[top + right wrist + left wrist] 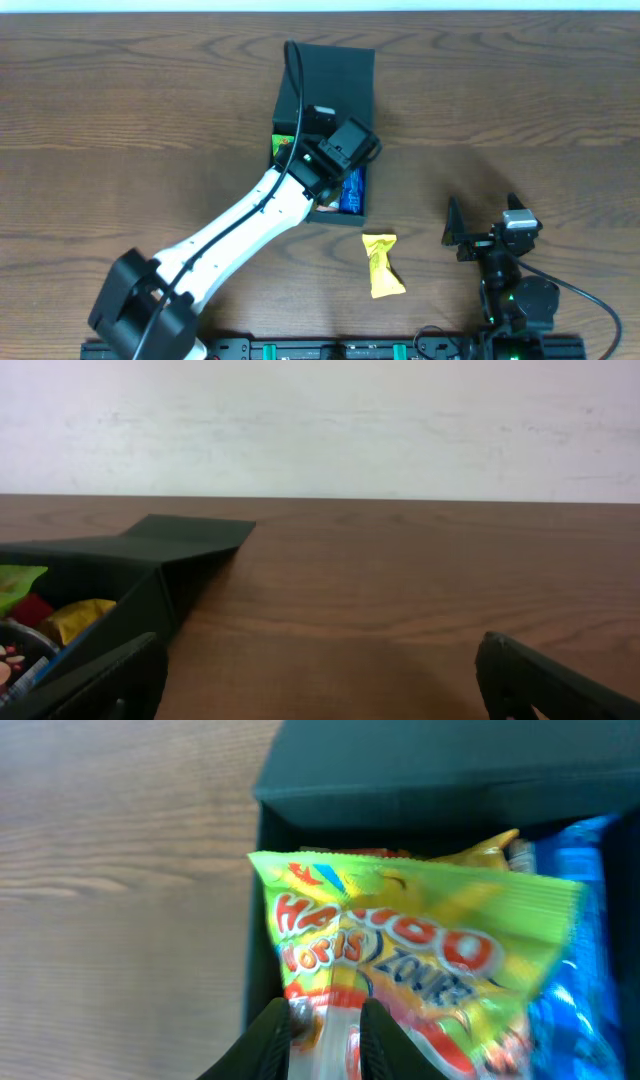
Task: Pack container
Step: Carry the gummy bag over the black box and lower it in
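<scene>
The dark container (330,70) stands at the table's middle, lid flap open toward the far side. It shows in the left wrist view (420,770) and the right wrist view (150,575). My left gripper (326,1035) is over the container, slightly open above a green Haribo packet (420,950) that lies inside it. A blue packet (575,970) lies beside it in the container (352,192). A yellow packet (381,264) lies on the table in front of the container. My right gripper (480,225) is open and empty at the right front.
Brown wooden table (520,110) all round. The left arm (240,225) stretches from the front left to the container. A white wall (320,420) lies beyond the far edge.
</scene>
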`<state>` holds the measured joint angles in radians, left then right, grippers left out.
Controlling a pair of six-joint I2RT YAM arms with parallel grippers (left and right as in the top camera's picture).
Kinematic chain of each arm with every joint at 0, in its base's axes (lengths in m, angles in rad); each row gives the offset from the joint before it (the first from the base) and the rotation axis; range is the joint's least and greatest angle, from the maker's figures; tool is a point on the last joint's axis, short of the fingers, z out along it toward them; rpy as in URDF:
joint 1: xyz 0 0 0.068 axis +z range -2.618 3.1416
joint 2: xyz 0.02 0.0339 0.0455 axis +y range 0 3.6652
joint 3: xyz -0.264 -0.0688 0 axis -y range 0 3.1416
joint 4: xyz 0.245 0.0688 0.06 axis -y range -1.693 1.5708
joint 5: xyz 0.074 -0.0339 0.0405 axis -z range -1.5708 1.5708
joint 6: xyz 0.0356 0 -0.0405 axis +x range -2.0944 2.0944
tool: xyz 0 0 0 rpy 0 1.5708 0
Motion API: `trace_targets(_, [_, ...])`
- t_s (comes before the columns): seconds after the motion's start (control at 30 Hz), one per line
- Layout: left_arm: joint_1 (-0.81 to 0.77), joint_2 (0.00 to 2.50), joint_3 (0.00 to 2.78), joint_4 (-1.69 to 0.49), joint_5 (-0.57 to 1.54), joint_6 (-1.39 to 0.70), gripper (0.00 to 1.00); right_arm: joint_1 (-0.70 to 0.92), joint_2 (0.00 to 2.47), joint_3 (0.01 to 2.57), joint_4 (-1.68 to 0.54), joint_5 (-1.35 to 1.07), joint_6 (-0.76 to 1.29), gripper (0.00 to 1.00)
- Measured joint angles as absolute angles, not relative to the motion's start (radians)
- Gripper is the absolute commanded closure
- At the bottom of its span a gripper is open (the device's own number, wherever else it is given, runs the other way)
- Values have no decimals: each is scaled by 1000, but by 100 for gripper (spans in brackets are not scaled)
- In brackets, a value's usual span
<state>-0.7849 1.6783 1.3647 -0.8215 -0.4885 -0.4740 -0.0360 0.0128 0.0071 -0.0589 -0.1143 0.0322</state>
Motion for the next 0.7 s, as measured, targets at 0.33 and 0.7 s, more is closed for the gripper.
trace_targets(0.33, [-785,1517,1427,-1029,-435,-422,39,-36,13,7,-59,-114,32,1])
trace_targets(0.7, [-643,1534,1121,-744,-129,-392,39,-36,13,7,-59,-114,32,1])
